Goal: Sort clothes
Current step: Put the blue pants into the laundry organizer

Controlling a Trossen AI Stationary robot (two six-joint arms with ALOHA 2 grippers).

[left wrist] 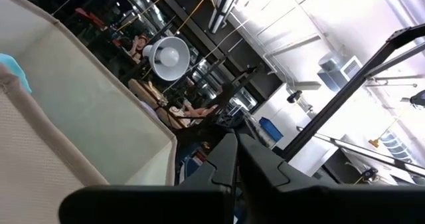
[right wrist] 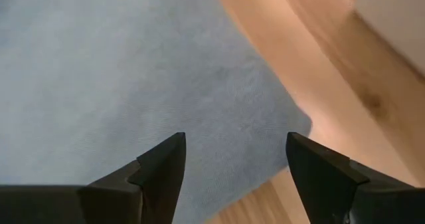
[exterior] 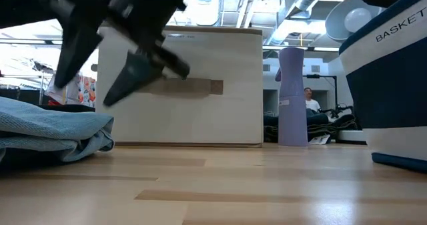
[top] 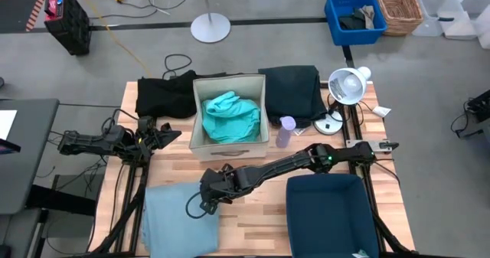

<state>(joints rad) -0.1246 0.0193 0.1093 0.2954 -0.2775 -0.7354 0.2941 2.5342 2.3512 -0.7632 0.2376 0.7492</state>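
High view: right claw (top: 205, 197) reaches across the bench (top: 253, 212), fingers spread, nothing between them. It sits at the far right corner of the pale blue-grey garment (top: 178, 220), which lies flat just beyond and under the tip. The beige box (top: 230, 139) is near, behind the claw, with the turquoise garment (top: 230, 114) bunched inside. The black garment (top: 163, 96) lies against the box's far-left side, well apart from the right claw; the dark green garment (top: 292, 89) lies on the box's other side. Purple bottle (top: 285, 131) stands just beside the box. Navy bin (top: 331, 212) sits beside the right arm. Left claw (top: 170, 134) hangs at the bench's left edge, fingers together, holding nothing, just beside the box and near the black garment.

Low view: right claw (exterior: 100, 85) up off the bench, fingers parted, pointing down toward the pale blue-grey garment (exterior: 50, 128), not touching. Box (exterior: 180, 85) behind it, bottle (exterior: 291, 95) further off, bin nearer at the right. A person shows small in the room behind.

Left wrist view: left claw (left wrist: 236, 161) fingers pressed shut, empty. Box wall (left wrist: 80, 131) just ahead, a sliver of turquoise garment (left wrist: 13, 68) inside.

Right wrist view: right claw (right wrist: 232, 161) wide open, empty, straight over the pale blue-grey garment (right wrist: 119, 71); the garment's edge and bare bench (right wrist: 332, 71) lie between and past the fingertips.
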